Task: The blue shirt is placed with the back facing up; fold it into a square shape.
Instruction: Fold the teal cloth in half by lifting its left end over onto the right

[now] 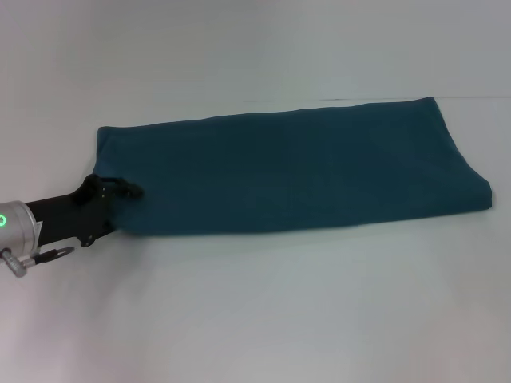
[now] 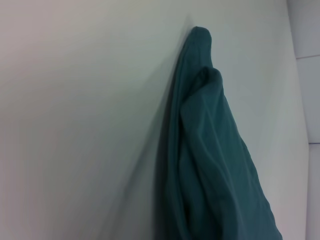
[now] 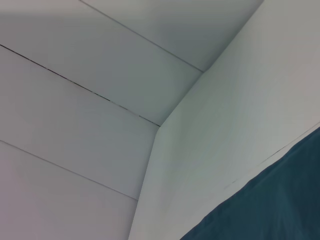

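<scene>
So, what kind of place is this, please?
Probably a lab or test bench, not a home: a plain white table bearing only the blue shirt, folded into a long band, with the left gripper at its left end. The right wrist view shows bare white panels.

A bare lab bench: plain white table (white panelled wall behind).
</scene>
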You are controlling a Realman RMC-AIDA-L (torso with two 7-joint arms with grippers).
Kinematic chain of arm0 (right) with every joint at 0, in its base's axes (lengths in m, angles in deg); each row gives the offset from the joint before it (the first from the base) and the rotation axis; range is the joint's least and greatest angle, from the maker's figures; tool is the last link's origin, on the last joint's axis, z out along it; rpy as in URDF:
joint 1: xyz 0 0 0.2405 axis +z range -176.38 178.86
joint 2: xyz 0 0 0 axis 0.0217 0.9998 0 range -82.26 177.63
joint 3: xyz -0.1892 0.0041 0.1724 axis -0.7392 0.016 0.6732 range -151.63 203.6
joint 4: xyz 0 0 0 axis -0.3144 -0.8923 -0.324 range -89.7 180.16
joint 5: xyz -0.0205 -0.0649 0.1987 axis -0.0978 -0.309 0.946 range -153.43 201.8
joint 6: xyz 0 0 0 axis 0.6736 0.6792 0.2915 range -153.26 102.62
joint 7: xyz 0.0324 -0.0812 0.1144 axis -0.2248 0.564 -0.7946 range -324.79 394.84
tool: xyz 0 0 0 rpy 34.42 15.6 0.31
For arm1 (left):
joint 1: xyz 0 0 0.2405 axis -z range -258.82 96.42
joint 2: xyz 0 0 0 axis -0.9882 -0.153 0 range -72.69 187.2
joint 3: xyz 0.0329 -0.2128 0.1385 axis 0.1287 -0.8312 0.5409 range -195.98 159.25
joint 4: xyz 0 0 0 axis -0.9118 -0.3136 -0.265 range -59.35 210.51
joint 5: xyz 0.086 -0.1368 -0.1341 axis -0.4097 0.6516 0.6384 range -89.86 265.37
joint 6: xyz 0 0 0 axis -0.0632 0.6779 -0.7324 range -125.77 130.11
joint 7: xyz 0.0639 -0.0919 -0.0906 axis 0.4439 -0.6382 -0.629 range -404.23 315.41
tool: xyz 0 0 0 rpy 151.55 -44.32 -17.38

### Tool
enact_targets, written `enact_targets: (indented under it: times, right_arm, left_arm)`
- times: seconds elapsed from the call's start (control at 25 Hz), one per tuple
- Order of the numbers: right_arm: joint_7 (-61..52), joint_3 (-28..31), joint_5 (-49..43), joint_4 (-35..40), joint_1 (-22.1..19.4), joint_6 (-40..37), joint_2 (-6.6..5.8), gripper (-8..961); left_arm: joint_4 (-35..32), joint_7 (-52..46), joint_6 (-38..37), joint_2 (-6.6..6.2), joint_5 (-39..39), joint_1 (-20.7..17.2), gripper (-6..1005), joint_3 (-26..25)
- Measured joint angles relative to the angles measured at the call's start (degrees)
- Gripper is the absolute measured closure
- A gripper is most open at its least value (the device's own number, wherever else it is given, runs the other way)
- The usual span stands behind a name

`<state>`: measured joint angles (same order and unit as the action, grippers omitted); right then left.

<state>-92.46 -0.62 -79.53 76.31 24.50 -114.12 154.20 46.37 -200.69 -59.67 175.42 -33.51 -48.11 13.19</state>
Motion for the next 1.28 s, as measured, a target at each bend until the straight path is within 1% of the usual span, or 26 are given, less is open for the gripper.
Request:
enact_targets:
  times: [0.28,0.48,0.6,0.68,0.84,1.0,1.08,1.12,1.28]
  right_arm:
    - [0.0,0.0,-0.2,-0.7,0.0,0.7,0.0,159]
    - [0.0,0.0,-0.3,-1.0,-0.2,1.4,0.0,159]
    - [-0.1,0.0,-0.3,-1.4,-0.3,1.8,-0.06,159]
    - [-0.2,0.0,-0.3,-1.4,-0.4,2.0,-0.1,159]
    - [-0.6,0.0,-0.3,-1.5,-0.5,2.1,-0.14,159]
    - [-0.9,0.0,-0.3,-1.8,-0.6,2.5,0.1,159]
    - [-0.9,0.0,-0.3,-2.1,-0.6,2.9,0.13,159]
    - [-0.9,0.0,-0.3,-2.3,-0.5,3.0,0.13,159]
    - [-0.9,0.0,-0.4,-2.6,-0.5,3.5,0.09,159]
  left_arm:
    - [0.0,2.2,0.0,0.06,0.0,0.0,610,0.0]
    - [0.0,5.9,0.0,0.14,-0.1,-0.1,814,0.0]
    - [-1.3,8.9,0.0,-0.02,-0.7,-1.2,932,0.0]
    - [-3.5,10.9,0.5,0.02,-1.5,-2.6,934,0.0]
    - [-8.0,11.5,1.4,0.14,-3.9,-5.8,939,-0.5]
    - [-10.7,11.5,1.6,-0.45,-5.4,-8.2,940,-2.1]
    - [-11.3,11.6,1.5,-0.61,-6.0,-8.5,941,-3.1]
    - [-12.3,12.9,0.6,-0.73,-6.1,-8.8,941,-4.7]
    - [-13.8,16.2,-3.5,-0.77,-3.9,-8.4,940,-5.6]
